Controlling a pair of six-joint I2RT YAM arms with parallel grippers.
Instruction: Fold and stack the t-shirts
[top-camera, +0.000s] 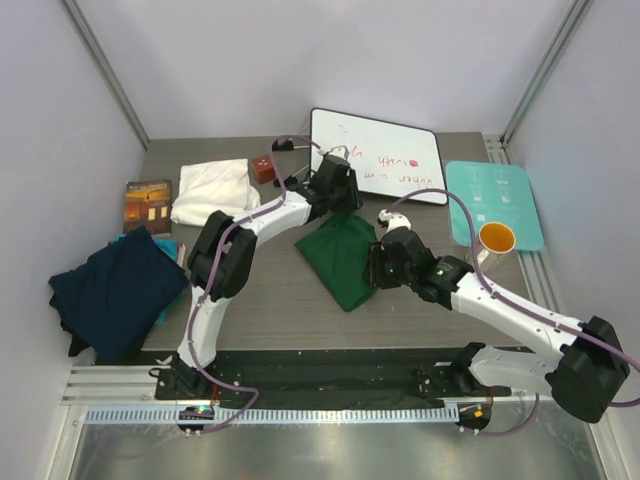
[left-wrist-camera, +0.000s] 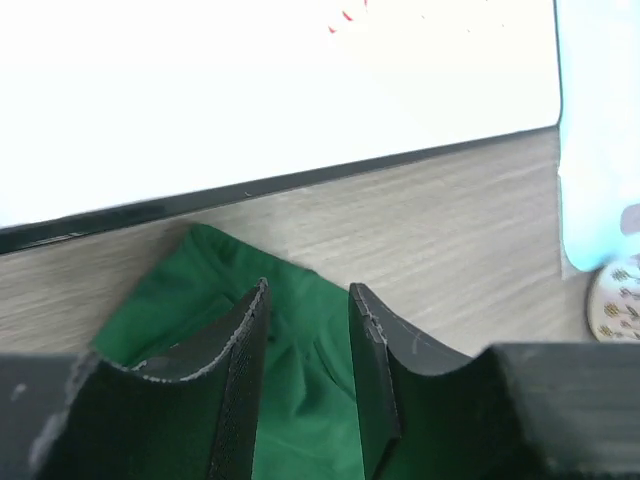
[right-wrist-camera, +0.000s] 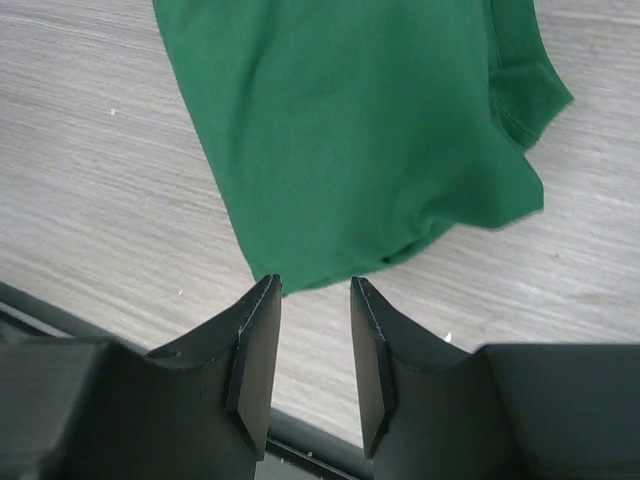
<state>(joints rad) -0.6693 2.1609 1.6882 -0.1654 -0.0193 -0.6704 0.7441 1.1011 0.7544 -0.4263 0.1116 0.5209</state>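
A dark green t-shirt (top-camera: 340, 258) lies folded mid-table. My left gripper (top-camera: 338, 200) hovers over its far corner. In the left wrist view its jaws (left-wrist-camera: 308, 292) stand open, green cloth (left-wrist-camera: 190, 310) lying below and between them, not pinched. My right gripper (top-camera: 383, 264) is at the shirt's right edge. It is open too (right-wrist-camera: 312, 285), over bare table, with the green hem (right-wrist-camera: 360, 130) just beyond its fingertips. A navy t-shirt (top-camera: 115, 290) lies bunched at the left edge. A cream-white t-shirt (top-camera: 212, 190) sits folded at the back left.
A whiteboard (top-camera: 385, 160) lies at the back, close behind the green shirt. A teal board (top-camera: 495, 200) and a mug (top-camera: 495, 240) are at the right. A brown book (top-camera: 148, 205) lies beside the white shirt, and a small brown block (top-camera: 263, 167) is to its right.
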